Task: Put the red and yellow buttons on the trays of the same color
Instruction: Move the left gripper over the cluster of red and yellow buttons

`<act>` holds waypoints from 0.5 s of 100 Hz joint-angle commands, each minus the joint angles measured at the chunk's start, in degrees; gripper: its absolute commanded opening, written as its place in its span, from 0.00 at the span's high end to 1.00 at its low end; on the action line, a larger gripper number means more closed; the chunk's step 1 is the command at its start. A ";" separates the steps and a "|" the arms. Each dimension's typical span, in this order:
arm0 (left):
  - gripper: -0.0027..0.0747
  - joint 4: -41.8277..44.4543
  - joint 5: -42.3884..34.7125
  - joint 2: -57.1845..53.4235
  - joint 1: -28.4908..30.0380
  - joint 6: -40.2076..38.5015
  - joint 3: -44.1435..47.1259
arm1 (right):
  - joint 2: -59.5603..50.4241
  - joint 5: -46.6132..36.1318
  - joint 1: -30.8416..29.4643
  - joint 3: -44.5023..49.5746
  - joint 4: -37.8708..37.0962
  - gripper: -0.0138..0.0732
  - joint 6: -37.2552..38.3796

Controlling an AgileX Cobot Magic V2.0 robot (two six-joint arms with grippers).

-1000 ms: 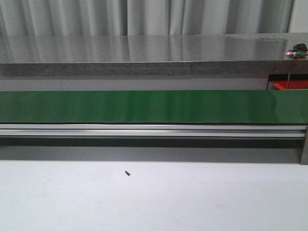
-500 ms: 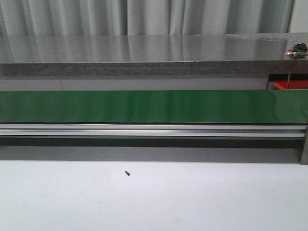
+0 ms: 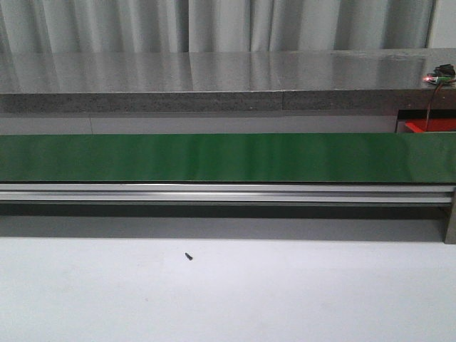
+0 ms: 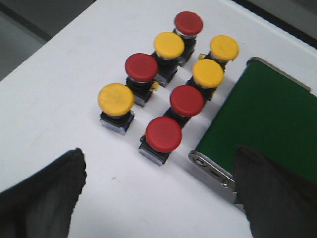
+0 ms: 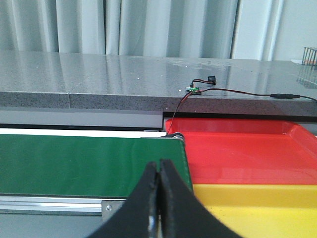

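Note:
In the left wrist view, several red and yellow push buttons stand in a cluster on the white table beside the end of the green conveyor belt (image 4: 267,119). Closest to the fingers are a red button (image 4: 164,134) and a yellow button (image 4: 115,98). My left gripper (image 4: 158,193) hangs open above bare table short of them, holding nothing. In the right wrist view, my right gripper (image 5: 159,171) is shut and empty, in front of the belt's other end (image 5: 89,163). A red tray (image 5: 242,153) and a yellow tray (image 5: 262,208) lie just past it. Neither gripper shows in the front view.
The green belt (image 3: 228,157) on its aluminium rail runs across the front view, with a grey stone counter (image 3: 214,78) behind. A small dark speck (image 3: 189,256) lies on the white table. A small circuit board with wires (image 5: 192,89) sits on the counter edge above the red tray.

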 commanded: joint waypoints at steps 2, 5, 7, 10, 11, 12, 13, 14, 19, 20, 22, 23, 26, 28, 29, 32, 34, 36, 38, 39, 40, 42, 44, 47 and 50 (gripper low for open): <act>0.21 -0.97 0.11 2.84 2.47 -1.46 -4.71 | -1.10 -4.64 0.03 -1.02 -0.20 0.92 -0.03; 0.21 -0.97 1.26 4.12 3.53 -1.59 -5.63 | -1.10 -4.64 0.03 -1.02 -0.20 0.92 -0.03; 0.21 -0.97 2.07 5.11 4.10 -1.75 -6.38 | -1.10 -4.64 0.03 -1.02 -0.20 0.92 -0.03; 0.21 -1.10 3.34 6.81 4.81 -1.75 -7.44 | -1.10 -4.64 0.03 -1.02 -0.20 0.92 -0.03; 0.21 -1.10 3.71 7.16 4.96 -1.75 -8.00 | -1.10 -4.64 0.03 -1.02 -0.20 0.92 -0.03; 0.21 -1.10 4.42 7.51 5.26 -1.75 -8.29 | -1.10 -4.64 0.03 -1.02 -0.20 0.92 -0.03; 0.21 -1.10 4.80 8.22 5.40 -1.75 -8.59 | -1.10 -4.64 0.03 -1.02 -0.20 0.92 -0.03; 0.21 -1.10 5.58 8.58 5.66 -1.75 -9.17 | -1.10 -4.64 0.03 -1.02 -0.20 0.92 -0.03; 0.21 -1.10 8.12 11.13 6.24 -1.75 -11.34 | -1.10 -4.64 0.03 -1.02 -0.20 0.92 -0.03; 0.21 -1.10 8.48 11.86 6.40 -1.75 -11.67 | -1.10 -4.64 0.03 -1.02 -0.20 0.92 -0.03; 0.21 -1.10 9.44 12.98 6.53 -1.75 -12.64 | -1.10 -4.64 0.03 -1.02 -0.20 0.92 -0.03; 0.21 -1.10 9.70 13.35 6.51 -1.75 -13.25 | -1.10 -4.64 0.03 -1.02 -0.20 0.92 -0.03; 0.21 -1.10 10.38 14.77 6.67 -1.75 -14.40 | -1.10 -4.64 0.03 -1.02 -0.20 0.92 -0.03; 0.21 -1.10 10.37 15.78 6.67 -1.75 -15.16 | -1.10 -4.64 0.03 -1.02 -0.20 0.92 -0.03; 0.21 -1.10 10.37 16.41 6.77 -1.75 -15.68 | -1.10 -4.64 0.03 -1.02 -0.20 0.92 -0.03; 0.21 -1.10 10.23 17.98 6.75 -1.75 -16.69 | -1.10 -4.64 0.03 -1.02 -0.20 0.92 -0.03; 0.21 -1.10 10.10 18.60 6.75 -1.75 -17.44 | -1.10 -4.64 0.03 -1.02 -0.20 0.92 -0.03; 0.21 -1.10 10.09 19.49 6.75 -1.75 -17.94 | -1.10 -4.64 0.03 -1.02 -0.20 0.92 -0.03; 0.21 -1.10 10.00 20.38 6.75 -1.75 -18.71 | -1.10 -4.64 0.03 -1.02 -0.20 0.92 -0.03; 0.21 -1.10 10.00 20.67 6.75 -1.75 -19.23 | -1.10 -4.64 0.03 -1.02 -0.20 0.92 -0.03; 0.21 -1.10 10.00 20.98 6.75 -1.75 -19.49 | -1.10 -4.64 0.03 -1.02 -0.20 0.92 -0.03; 0.21 -1.10 10.15 21.84 6.75 -1.75 -20.28 | -1.10 -4.64 0.03 -1.02 -0.20 0.92 -0.03; 0.21 -1.10 10.34 22.68 6.75 -1.75 -21.05 | -1.10 -4.64 0.03 -1.02 -0.20 0.92 -0.03; 0.21 -1.10 10.92 23.79 6.75 -1.75 -22.08 | -1.10 -4.64 0.03 -1.02 -0.20 0.92 -0.03; 0.21 -1.21 11.32 25.11 6.75 -1.75 -23.05 | -1.10 -4.64 0.03 -1.02 -0.20 0.92 -0.03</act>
